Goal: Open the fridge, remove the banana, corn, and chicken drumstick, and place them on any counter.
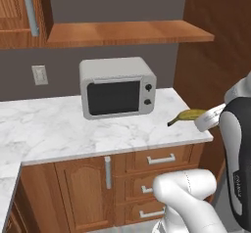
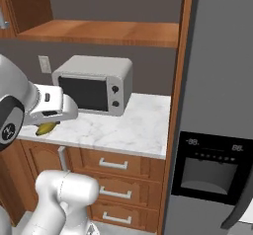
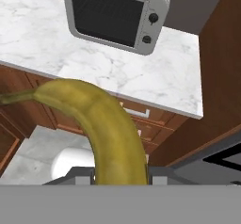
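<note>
The gripper is clamping the banana by one end — stem jutting toward the left of the hand view — and carrying it in front of the counter, presumably for setting down there.

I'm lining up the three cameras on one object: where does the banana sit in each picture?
Left base view: the banana is at mid-right, in front of the counter's right end, beside the white hand.
Right base view: at the left edge, a yellow bit peeks from under the hand.
Hand view: large at bottom centre, arching up from the pincer.
Shared landmark: the microwave.
</note>
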Robot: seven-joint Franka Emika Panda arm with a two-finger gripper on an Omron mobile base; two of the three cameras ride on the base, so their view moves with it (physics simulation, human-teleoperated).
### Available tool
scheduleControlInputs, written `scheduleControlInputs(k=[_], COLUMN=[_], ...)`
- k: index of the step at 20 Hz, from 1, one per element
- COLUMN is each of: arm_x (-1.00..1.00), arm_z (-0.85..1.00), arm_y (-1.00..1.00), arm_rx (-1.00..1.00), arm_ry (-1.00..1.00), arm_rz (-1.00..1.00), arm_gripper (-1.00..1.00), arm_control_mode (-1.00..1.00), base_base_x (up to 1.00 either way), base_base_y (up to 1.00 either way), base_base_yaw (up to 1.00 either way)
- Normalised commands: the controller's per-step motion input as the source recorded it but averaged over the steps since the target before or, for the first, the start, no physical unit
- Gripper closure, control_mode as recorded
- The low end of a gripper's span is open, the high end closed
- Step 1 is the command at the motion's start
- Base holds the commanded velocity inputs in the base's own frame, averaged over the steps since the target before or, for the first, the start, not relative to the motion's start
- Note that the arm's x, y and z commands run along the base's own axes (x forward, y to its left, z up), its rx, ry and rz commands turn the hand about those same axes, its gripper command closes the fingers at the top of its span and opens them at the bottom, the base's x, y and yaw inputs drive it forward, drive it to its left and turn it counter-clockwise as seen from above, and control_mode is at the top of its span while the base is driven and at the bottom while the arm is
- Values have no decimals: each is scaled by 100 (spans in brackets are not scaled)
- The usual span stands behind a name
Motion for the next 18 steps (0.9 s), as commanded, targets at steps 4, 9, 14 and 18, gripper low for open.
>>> scheduleControlInputs(k=[4, 9, 14, 18], arm_x=[0, 0, 0, 0], arm_z=[0, 0, 0, 0], arm_y=[0, 0, 0, 0], arm_rx=[0, 0, 0, 0], arm_ry=[0, 0, 0, 0], arm_rz=[0, 0, 0, 0], arm_gripper=[100, 100, 100, 100], arm_control_mode=[100, 100, 100, 100], base_base_x=[62, 69, 19, 0], base_base_y=[26, 25, 9, 0], base_base_yaw=[0, 0, 0, 0])
